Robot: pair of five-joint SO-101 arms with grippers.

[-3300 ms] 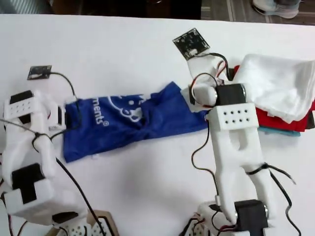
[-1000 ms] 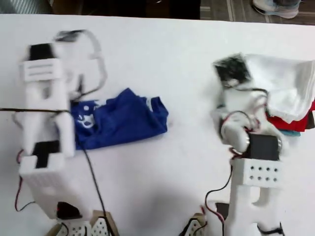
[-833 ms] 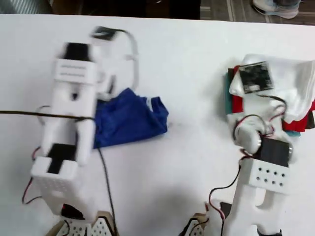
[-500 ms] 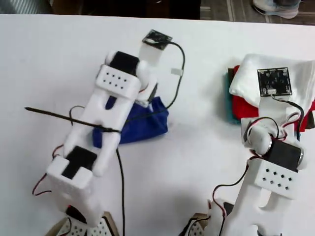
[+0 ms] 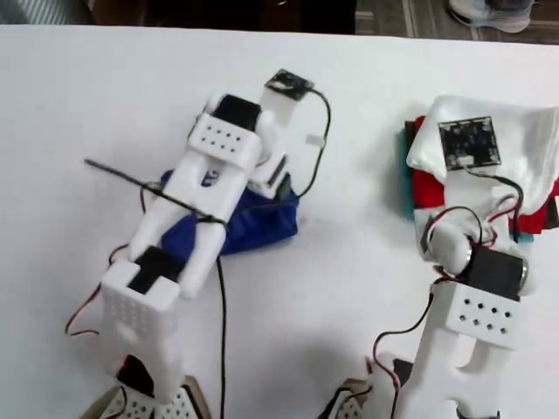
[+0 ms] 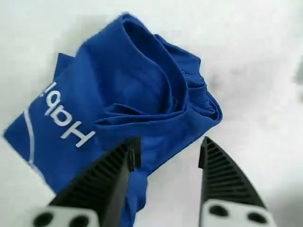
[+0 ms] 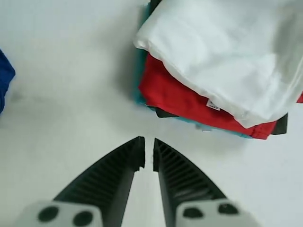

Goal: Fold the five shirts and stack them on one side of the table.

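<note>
A blue shirt (image 6: 128,90) with white print lies in a bunched, folded bundle near the table's middle (image 5: 262,223). My left gripper (image 6: 166,153) hangs open just above it, one finger over the cloth and the other over bare table. The left arm (image 5: 205,188) covers much of the shirt in the high view. At the right edge sits a stack with a white shirt (image 7: 227,47) on top, a red one (image 7: 175,99) under it and teal (image 7: 138,90) and dark layers below. My right gripper (image 7: 148,153) is shut and empty, over bare table beside the stack (image 5: 524,131).
White table (image 5: 349,279) with free room between the blue shirt and the stack. The right arm (image 5: 472,297) stands in front of the stack. Loose cables (image 5: 218,332) trail from the left arm. The blue shirt's edge (image 7: 4,78) is at the right wrist view's border.
The blue shirt went from a long spread to a compact bundle. The left arm swung from the table's left over the shirt. The right arm drew back toward the stack.
</note>
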